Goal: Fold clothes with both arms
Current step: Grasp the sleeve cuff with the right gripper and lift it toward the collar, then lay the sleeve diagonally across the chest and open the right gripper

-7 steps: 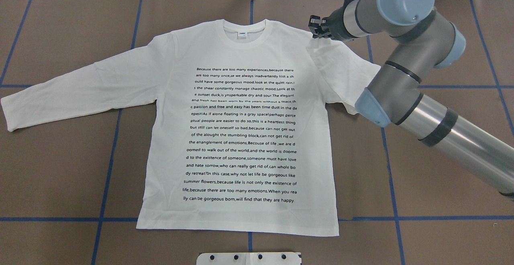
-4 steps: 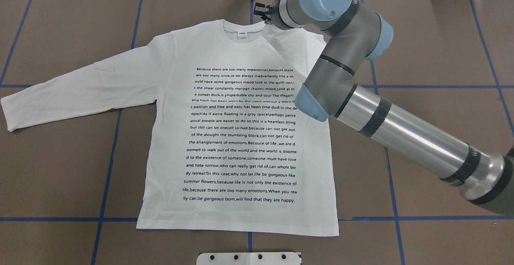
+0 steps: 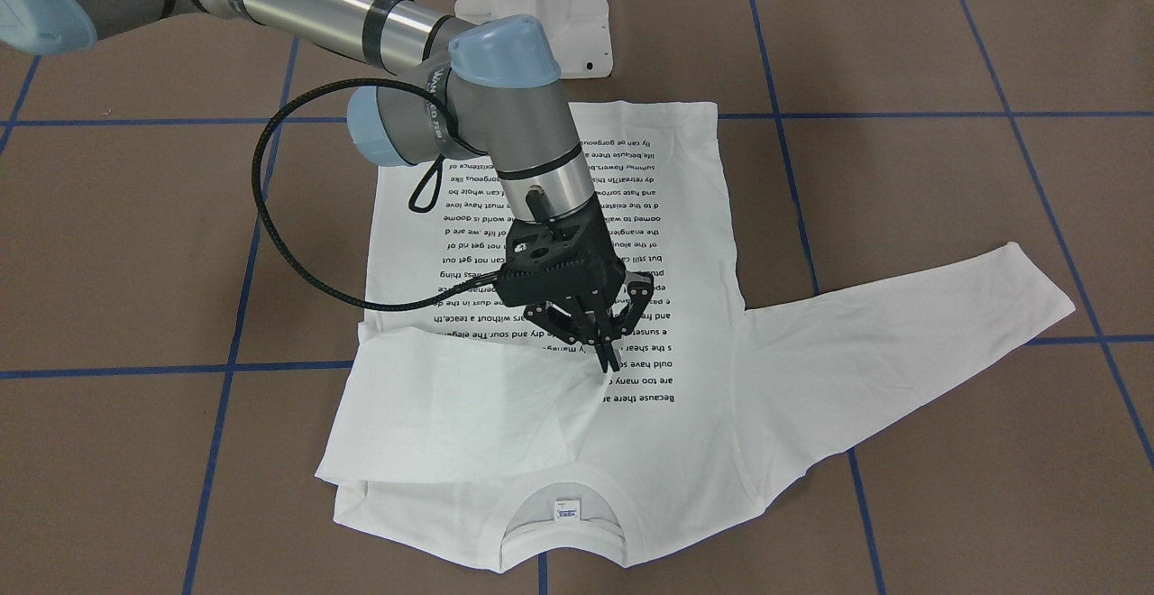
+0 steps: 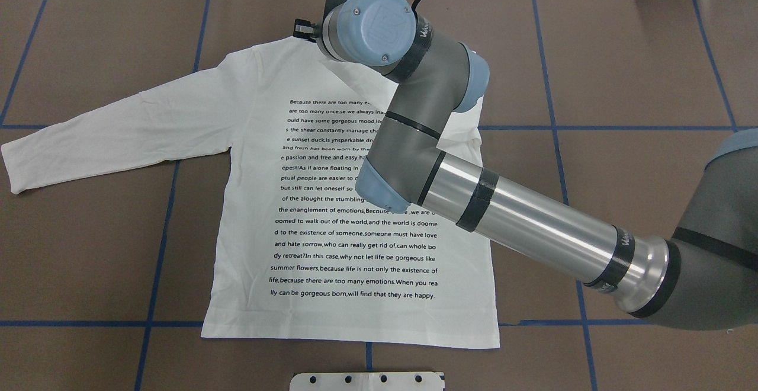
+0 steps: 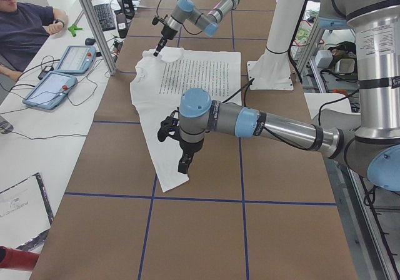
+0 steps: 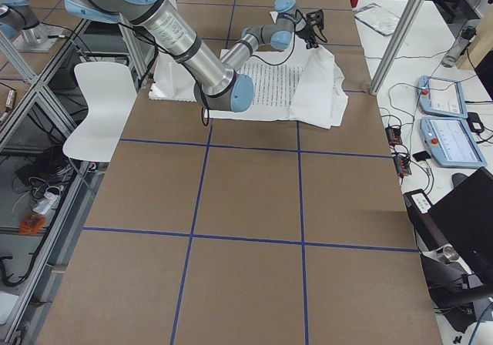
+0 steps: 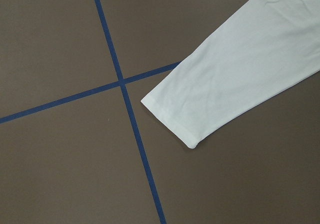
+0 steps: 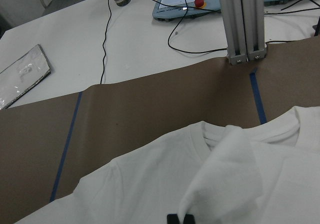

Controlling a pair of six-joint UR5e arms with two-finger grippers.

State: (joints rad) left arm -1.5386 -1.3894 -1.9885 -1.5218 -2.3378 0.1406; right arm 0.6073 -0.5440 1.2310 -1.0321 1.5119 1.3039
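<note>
One sleeve of two is as far as we have got, and even that one is not laid down yet. We have the white T-shirt (image 3: pixel 694 243) flat on the brown table (image 3: pixel 902 36), print side up, collar (image 3: pixel 561 548) at the edge away from our base. Our right gripper (image 3: pixel 606 353) stands over the upper chest with its fingers pinched together on the end of the right sleeve (image 3: pixel 451 415); that sleeve is drawn in across the shoulder and lies over the first lines of text (image 4: pixel 355 246), its free end held high above the cloth. The left sleeve (image 3: pixel 902 343) lies spread out to the side, flat, and its cuff (image 7: pixel 172 121) rests on bare table beside a crossing of blue tape lines (image 7: pixel 122 84). Our left gripper (image 5: pixel 183 161) hangs in the air near that cuff end; it shows only in the side view, so we cannot tell whether its fingers are apart or together. We judge the job to be early: the right sleeve is to be set down and let go, the left sleeve brought in likewise, and the body, whose hem (image 4: pixel 349 337) lies at full length, folded up after that.
</note>
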